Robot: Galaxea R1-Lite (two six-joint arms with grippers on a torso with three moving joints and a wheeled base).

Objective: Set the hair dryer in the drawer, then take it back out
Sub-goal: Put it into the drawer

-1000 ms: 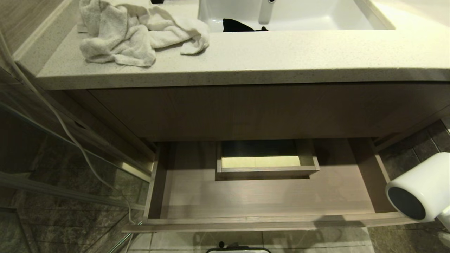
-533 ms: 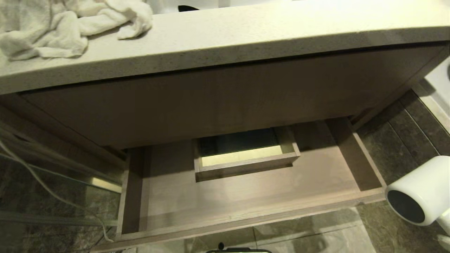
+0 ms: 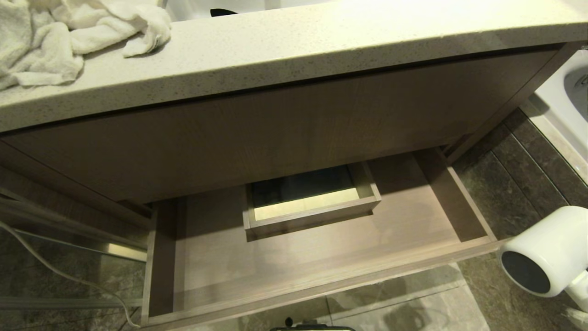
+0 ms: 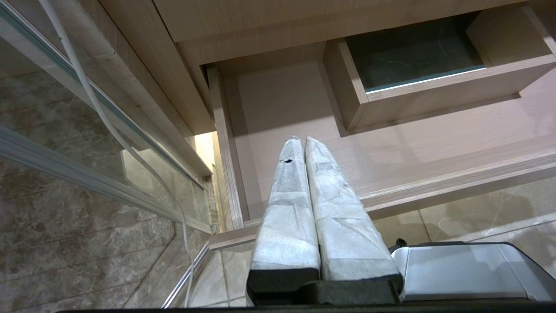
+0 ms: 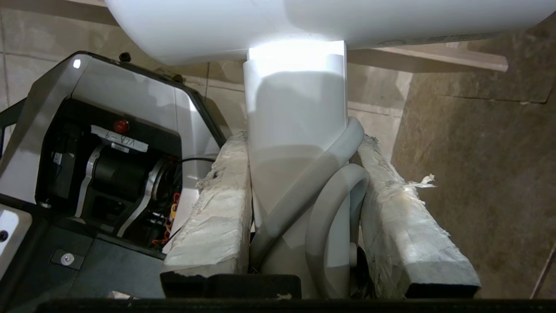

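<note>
Drawer [image 3: 321, 271] is pulled fully out under the vanity, floor bare, boxed cutout [image 3: 312, 202] in the middle showing the dark floor tile through it. Hair dryer [image 3: 544, 250] sits off the drawer's right front corner, outside it and over the floor tiles, barrel roughly level with the dark grey round end facing left along the drawer's front. Right gripper [image 5: 304, 152] is pinching the dryer's white handle [image 5: 295, 130], one padded finger [image 5: 217, 208] on each side, with loops of the cord [image 5: 325, 204] caught between the handle and the far finger. Left gripper [image 4: 304, 143] hangs low in front of the drawer's left front end, fingers pressed together, nothing in them, pointing into the drawer's left part. Crumpled white towel [image 3: 59, 37] on the speckled countertop [image 3: 321, 50] at the left. A thin white cable [image 3: 55, 271] trails down over the floor left of the drawer, beside a glass panel [image 4: 87, 121].
</note>
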